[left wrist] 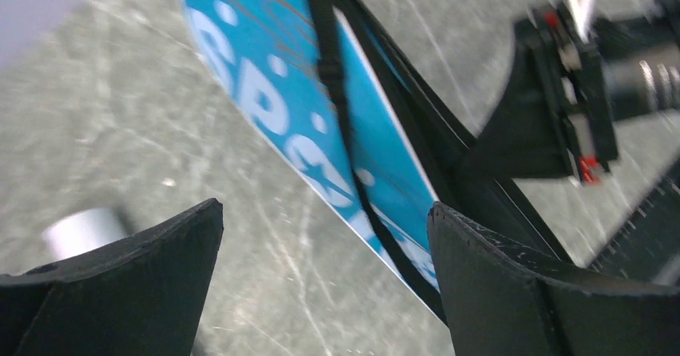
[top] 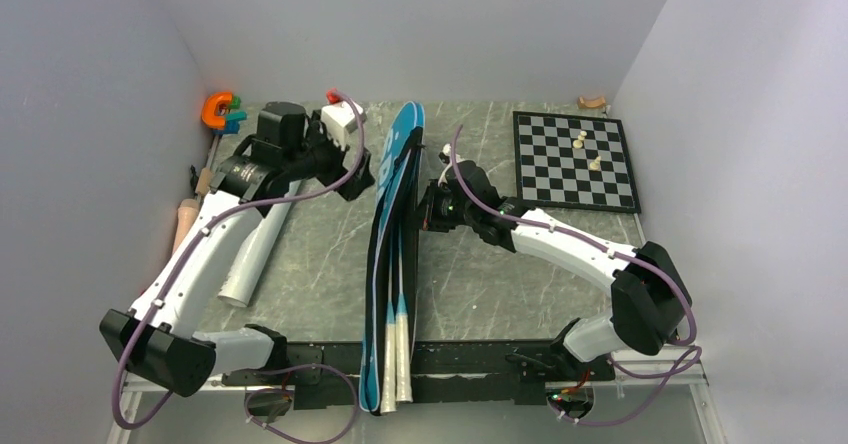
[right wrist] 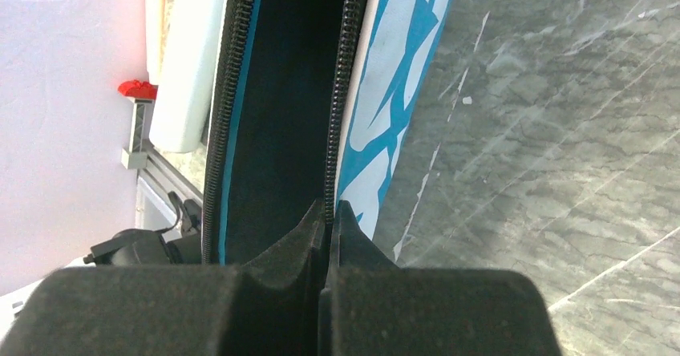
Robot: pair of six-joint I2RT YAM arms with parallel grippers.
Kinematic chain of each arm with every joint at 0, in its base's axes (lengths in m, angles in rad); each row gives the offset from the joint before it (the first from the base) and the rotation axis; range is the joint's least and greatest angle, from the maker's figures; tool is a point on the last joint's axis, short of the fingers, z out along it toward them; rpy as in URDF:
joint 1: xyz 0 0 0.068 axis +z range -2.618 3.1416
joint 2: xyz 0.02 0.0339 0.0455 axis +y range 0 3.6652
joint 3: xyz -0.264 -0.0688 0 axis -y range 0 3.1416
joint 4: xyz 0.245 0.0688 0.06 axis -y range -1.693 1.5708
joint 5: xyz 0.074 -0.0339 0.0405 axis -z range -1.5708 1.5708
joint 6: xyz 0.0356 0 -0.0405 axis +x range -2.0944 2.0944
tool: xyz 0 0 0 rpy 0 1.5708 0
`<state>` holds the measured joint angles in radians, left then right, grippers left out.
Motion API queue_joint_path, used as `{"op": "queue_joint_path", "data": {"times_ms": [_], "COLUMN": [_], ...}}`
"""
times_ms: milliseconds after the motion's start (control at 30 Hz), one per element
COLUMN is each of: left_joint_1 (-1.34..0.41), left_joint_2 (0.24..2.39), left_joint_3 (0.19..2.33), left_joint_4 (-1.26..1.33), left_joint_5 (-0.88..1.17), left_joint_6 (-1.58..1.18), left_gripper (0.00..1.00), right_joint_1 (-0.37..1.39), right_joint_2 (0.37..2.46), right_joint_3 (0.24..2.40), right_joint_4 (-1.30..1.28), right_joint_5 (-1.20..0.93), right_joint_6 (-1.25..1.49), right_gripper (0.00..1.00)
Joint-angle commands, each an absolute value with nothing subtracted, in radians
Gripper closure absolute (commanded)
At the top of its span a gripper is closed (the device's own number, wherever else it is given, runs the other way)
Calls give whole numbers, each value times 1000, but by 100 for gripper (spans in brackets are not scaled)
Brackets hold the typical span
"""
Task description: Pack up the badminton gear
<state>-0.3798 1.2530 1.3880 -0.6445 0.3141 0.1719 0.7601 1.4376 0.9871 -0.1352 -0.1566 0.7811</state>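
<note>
The long blue racket-shaped fabric bag [top: 398, 149] lies down the middle of the grey marbled table [top: 480, 294], unzipped, with two white racket handles [top: 402, 354] poking out of its near end. The right gripper [right wrist: 330, 208] is pinched tight on the bag's zipper edge (the right-hand one). The left gripper [left wrist: 325, 212] hangs just beside the bag, jaws spread wide, holding nothing.

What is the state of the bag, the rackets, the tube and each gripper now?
bag: unzipped, its opening gaping.
rackets: partly inside the bag, handles sticking out.
tube: lying on the table, outside the bag.
left gripper: open, holding nothing.
right gripper: shut on the bag's zipper edge.
</note>
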Motion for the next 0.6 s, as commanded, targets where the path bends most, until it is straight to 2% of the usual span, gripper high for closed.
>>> {"op": "queue_joint_path", "data": {"times_ms": [0,267,567], "left_joint_1": [-392,-509,-591], "left_joint_2": [1232,1199,1249], "left_joint_3": [1287,1074,1149], "left_joint_4": [-722,-671,-693], "left_joint_5": [581,656,690], "left_joint_6": [191,121,88], "left_gripper": [1,1,1], "right_joint_1": [754,754,762], "right_joint_2": [1399,1410,1418], "right_joint_3": [1071,1125,1151], "right_joint_4": [-102,-153,-177], "right_joint_5": [-153,-138,-129], "right_joint_6": [800,806,839], "right_gripper": [100,100,100]}}
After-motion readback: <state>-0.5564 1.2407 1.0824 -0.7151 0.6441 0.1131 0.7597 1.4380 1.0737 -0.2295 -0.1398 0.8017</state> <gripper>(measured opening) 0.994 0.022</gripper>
